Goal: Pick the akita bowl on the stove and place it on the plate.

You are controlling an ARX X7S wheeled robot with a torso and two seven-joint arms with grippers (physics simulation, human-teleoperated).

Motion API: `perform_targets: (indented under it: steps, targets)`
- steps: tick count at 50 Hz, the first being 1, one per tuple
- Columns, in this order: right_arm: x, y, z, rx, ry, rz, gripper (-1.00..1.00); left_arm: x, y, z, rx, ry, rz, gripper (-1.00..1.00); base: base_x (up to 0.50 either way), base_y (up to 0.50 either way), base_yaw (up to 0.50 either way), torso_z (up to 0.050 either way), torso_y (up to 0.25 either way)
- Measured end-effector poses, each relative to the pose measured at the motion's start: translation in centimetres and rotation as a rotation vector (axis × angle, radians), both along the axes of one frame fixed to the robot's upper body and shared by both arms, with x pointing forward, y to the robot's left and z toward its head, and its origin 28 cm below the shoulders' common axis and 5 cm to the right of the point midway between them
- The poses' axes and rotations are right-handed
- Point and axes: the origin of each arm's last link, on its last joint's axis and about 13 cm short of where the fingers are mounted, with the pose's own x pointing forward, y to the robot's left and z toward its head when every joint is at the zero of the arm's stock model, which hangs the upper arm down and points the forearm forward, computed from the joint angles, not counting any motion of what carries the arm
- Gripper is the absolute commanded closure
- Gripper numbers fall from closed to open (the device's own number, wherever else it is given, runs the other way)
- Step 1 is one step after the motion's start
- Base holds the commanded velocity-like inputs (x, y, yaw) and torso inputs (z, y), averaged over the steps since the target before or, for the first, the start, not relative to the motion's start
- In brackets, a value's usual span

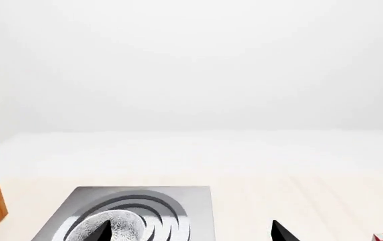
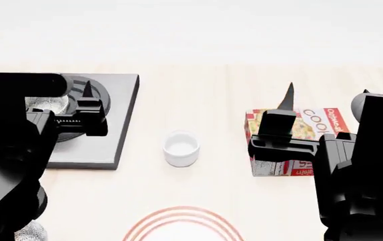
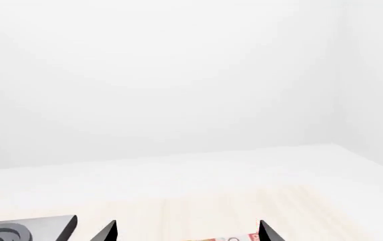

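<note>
Bowl status: akita bowl (image 1: 121,226) sitting on stove (image 2: 121,125) at far left | left claw (image 1: 188,232) hovering wide around it, likely lining up a grasp | right claw (image 3: 186,232) idling wide over box (image 2: 309,128) | plate (image 2: 181,218) waiting near-centre on counter (image 2: 198,90).

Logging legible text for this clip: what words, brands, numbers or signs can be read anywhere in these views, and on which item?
"COOK": large red letters on the top of the red-and-white box, cut off by the right arm.
Smaller print at the top's far edge and on the front face of the box: too blurred to read.
Stove, small white cup, plate: no text visible.
</note>
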Motion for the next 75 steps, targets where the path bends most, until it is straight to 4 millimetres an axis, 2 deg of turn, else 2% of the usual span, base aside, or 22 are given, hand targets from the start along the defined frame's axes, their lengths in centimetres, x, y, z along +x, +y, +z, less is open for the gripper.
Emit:
perform_targets:
  steps: [46, 54, 63, 75]
  targets:
    - [0.1, 0.0, -0.1, 0.001, -0.002, 0.003, -1.0, 0.0, 0.0, 0.2, 0.005, -0.005, -0.009, -1.0, 0.28, 0.0, 0.0, 0.0, 0.0]
    - [0.1, -0.1, -0.2, 0.003, -0.004, 0.002, -1.0, 1.0, 0.4, 3.0, 0.02, -0.029, -0.03, -1.0, 0.0, 0.0, 0.0, 0.0, 0.0]
    - [0.1, -0.1, -0.2, 0.005, -0.006, 0.0, -1.0, 3.2, 0.8, 6.6, 0.057, -0.039, -0.026, -1.0, 0.0, 0.0, 0.0, 0.0, 0.0]
    - [0.0, -0.1, -0.1, 0.006, -0.009, 0.003, -1.0, 6.8, 0.5, 9.3, 0.066, 0.034, 0.045, -1.0, 0.0, 0.0, 0.0, 0.0, 0.0]
